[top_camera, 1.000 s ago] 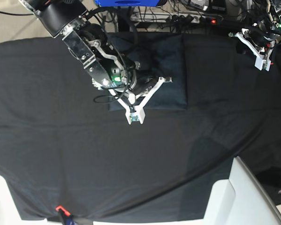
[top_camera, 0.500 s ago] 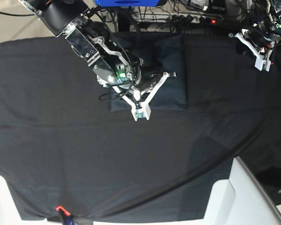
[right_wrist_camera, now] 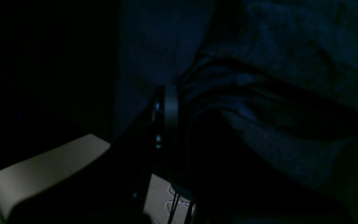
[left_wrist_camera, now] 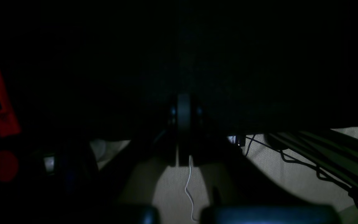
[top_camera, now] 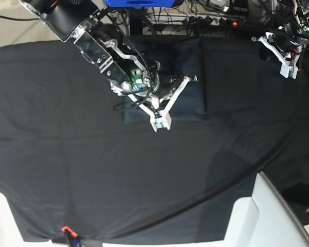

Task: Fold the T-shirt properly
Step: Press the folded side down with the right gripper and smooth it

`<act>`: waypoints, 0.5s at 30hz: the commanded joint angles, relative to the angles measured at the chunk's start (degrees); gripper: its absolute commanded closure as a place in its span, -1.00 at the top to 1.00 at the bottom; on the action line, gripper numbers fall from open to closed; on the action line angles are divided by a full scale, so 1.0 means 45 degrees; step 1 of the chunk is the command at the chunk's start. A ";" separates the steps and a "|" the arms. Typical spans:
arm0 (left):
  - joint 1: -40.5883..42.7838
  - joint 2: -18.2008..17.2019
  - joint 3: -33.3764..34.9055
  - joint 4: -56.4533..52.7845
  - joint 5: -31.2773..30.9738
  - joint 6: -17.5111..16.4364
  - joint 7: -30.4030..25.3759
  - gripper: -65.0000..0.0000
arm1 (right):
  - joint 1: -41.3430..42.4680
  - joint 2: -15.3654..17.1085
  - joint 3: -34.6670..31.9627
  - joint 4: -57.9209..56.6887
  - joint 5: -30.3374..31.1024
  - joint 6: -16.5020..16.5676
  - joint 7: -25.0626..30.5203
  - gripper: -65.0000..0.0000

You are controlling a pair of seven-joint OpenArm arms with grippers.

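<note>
The T-shirt (top_camera: 188, 67) lies folded into a dark blue-grey rectangle at the back middle of the black tablecloth (top_camera: 67, 154). My right gripper (top_camera: 161, 122) sits at the shirt's front edge, fingers pressed together, with the arm reaching over the shirt's left half. The right wrist view shows the shut fingers (right_wrist_camera: 166, 105) beside stacked folds of the T-shirt (right_wrist_camera: 291, 46); I cannot tell whether any fabric is pinched. My left gripper (top_camera: 288, 69) hangs shut at the back right, apart from the shirt. Its shut fingertips (left_wrist_camera: 183, 124) show over dark cloth in the left wrist view.
White furniture pieces stand at the front right (top_camera: 262, 216) and front left (top_camera: 0, 216). A small orange clip (top_camera: 66, 229) sits at the cloth's front edge. Cables and a power strip (top_camera: 195, 20) run behind the table.
My right gripper has slid rightward along the shirt's front edge, and the arm has moved further over the shirt. The left arm has hardly moved.
</note>
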 commanded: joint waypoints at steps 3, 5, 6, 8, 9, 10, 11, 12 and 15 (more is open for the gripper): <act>0.0023 -0.0198 -0.0076 0.0155 -0.0099 -0.0071 -0.0154 -1.00 | 0.0167 -0.0139 0.0016 0.0232 0.0081 0.0106 0.0170 -1.00; 0.0023 -0.0198 -0.0076 0.0155 -0.0099 -0.0071 -0.0154 -1.00 | 0.0167 -0.0139 0.0016 0.0232 0.0081 0.0106 0.0170 -1.00; 0.0023 -0.0198 -0.0076 0.0155 -0.0099 -0.0071 -0.0154 -1.00 | 0.0167 -0.0159 0.0016 0.0232 0.0081 0.0106 0.0170 -0.99; 0.0023 -0.0198 -0.0076 0.0155 -0.0099 -0.0071 -0.0154 -1.00 | 0.0167 -0.0159 0.0016 0.0212 0.0081 0.0106 0.0170 -0.94; 0.0023 -0.0198 -0.0076 0.0155 -0.0099 -0.0071 -0.0154 -1.00 | 0.0167 -0.0159 0.0016 0.0212 0.0081 0.0106 0.0170 -0.84; 0.0023 -0.0198 -0.0076 0.0155 -0.0099 -0.0071 -0.0154 -1.00 | 0.0167 -0.0159 0.0016 0.0212 0.0081 0.0106 0.0170 -0.71; 0.0023 -0.0198 -0.0076 0.0155 -0.0099 -0.0071 -0.0154 -1.00 | 0.0148 -0.0159 0.0016 0.0212 0.0081 0.0106 0.0131 -0.57; 0.0023 -0.0218 -0.0076 0.0155 -0.0099 -0.0071 -0.0154 -1.00 | 0.0148 -0.0159 -0.0004 0.0212 0.0081 0.0106 0.0131 -0.42; 0.0023 -0.0218 -0.0076 0.0155 -0.0099 -0.0071 -0.0154 -1.00 | 0.0226 -0.0139 -0.0473 0.0212 0.0081 0.0574 0.0111 -0.19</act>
